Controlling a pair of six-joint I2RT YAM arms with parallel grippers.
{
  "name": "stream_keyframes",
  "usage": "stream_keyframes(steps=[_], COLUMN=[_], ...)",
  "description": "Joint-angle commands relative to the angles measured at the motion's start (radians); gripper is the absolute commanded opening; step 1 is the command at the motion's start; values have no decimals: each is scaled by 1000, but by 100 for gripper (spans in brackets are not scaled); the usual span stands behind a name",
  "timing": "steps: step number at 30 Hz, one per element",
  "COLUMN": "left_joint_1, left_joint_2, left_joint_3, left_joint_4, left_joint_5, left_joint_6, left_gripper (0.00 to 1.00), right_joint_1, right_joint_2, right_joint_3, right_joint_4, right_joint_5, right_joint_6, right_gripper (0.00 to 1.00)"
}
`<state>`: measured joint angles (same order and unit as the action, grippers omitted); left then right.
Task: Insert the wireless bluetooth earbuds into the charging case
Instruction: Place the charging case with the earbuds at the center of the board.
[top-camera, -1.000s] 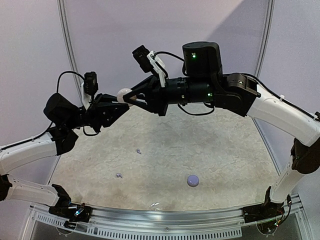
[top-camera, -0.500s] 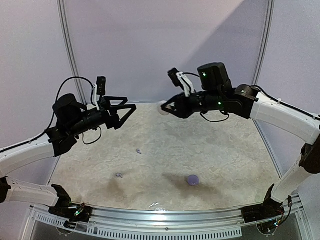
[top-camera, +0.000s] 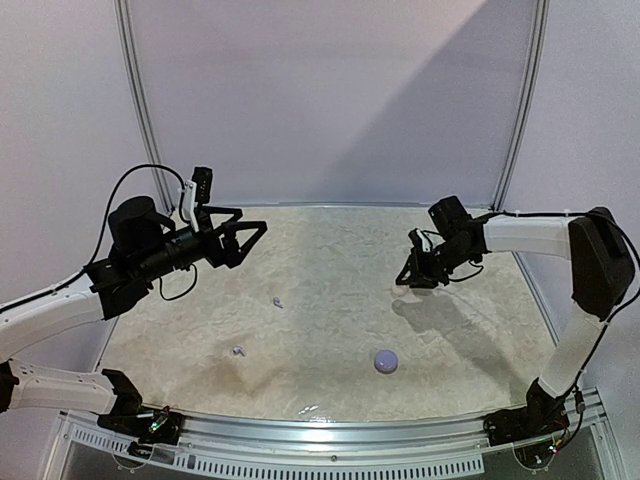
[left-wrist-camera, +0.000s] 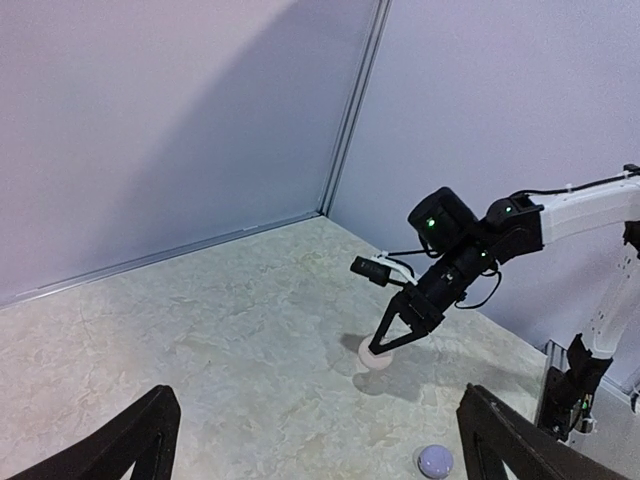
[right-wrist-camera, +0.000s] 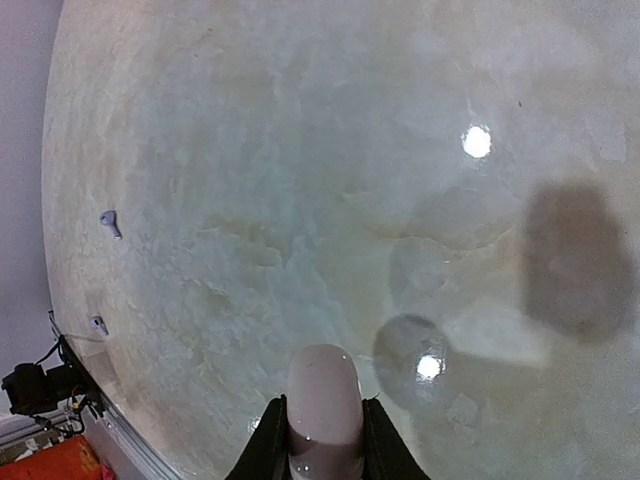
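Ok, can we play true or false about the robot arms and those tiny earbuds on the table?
1. Two earbuds lie on the table. True.
2. The left gripper is holding an earbud. False: it is open and empty, up above the table.
3. The right gripper is pinching a pale rounded thing, which looks like the case. True.
4. Both earbuds are already inside the case. False: they lie bare on the table, far from it.
5. The round purple thing sits by the back wall. False: it is close to the near edge.
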<state>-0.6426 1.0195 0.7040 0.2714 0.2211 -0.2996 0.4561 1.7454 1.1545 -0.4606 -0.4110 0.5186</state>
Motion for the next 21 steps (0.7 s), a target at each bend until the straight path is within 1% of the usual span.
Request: stream_keyframes(steps=[1, 7, 8, 11, 13, 14, 16, 18, 21], left_joint_1=[5, 8, 9, 9, 11, 12, 14, 15, 15], left_joint_2=[-4, -11, -12, -10, -9, -9, -8, -8, -10], left_joint_3=[-17, -21, -21, -23, -24, -24, -24, -26, -27], left_joint_4=[0, -5, -5, 4, 8, 12, 16, 19, 20], left_joint_5=[-9, -17, -17, -20, -18, -17, -18, -17, -18], left_joint_6=[34, 48, 47, 48, 51, 52, 55, 58, 60], left_gripper=[99, 99, 99, 99, 99, 99, 99, 99, 99], right_joint_1=[-30, -58, -58, -57, -58, -58, -57, -58, -58], right_joint_2=[98, 204, 213, 226, 233, 238, 247, 257, 258], right_joint_3=[51, 96, 99, 120, 136, 146, 166, 186, 215], right_joint_4=[-25, -81, -85, -121, -146, -159, -190, -221, -274], right_joint_5=[-107, -143, -143, -111, -80, -69, -46, -23, 32], right_joint_6=[-4, -55, -57, -67, -74, -77, -82, -86, -88], right_gripper=[0, 1, 4, 25, 36, 39, 41, 46, 52])
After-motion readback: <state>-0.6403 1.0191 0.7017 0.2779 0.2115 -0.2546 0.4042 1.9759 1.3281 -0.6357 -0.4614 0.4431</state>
